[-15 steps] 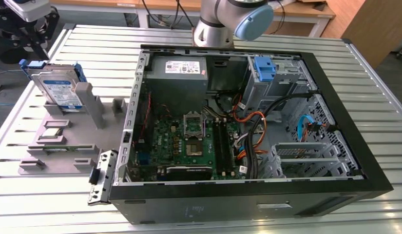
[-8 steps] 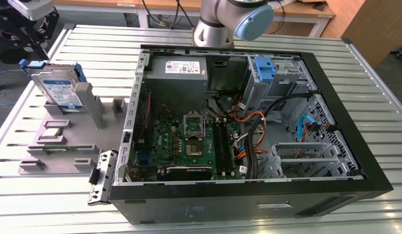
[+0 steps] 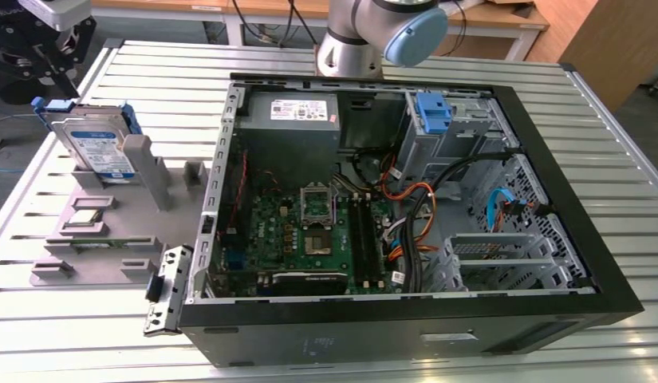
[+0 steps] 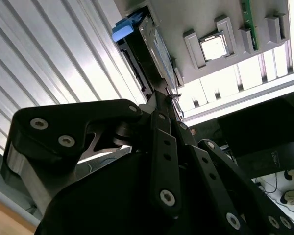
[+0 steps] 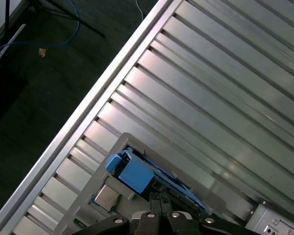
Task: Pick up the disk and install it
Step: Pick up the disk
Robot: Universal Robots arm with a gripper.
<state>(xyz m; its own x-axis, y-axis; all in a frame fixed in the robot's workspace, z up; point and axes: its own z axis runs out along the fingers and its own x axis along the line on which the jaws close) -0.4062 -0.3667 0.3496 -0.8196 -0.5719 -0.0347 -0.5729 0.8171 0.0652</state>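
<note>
— Where was the disk?

— The disk (image 3: 95, 148) stood on edge in a slot of the grey fixture (image 3: 108, 231). That sat on the bench (image 3: 84, 327), at the exterior view's left, right beside the open computer case (image 3: 589, 267).

— How did it look?

— It was a flat silver slab with a blue-and-white label on its broad face. A blue plastic carrier framed it, with tabs sticking out at the upper corners (the blue bracket (image 3: 433, 112) inside the case was a separate piece, fixed to the grey drive cage (image 3: 472, 120)).

— And the hand?

— The hand (image 3: 61, 68) hung just above the disk, near one blue tab. In the first wrist view it looked clenched shut on nothing, with the tab lying just beyond it.

— Was it touching?

— I couldn't tell.
</note>
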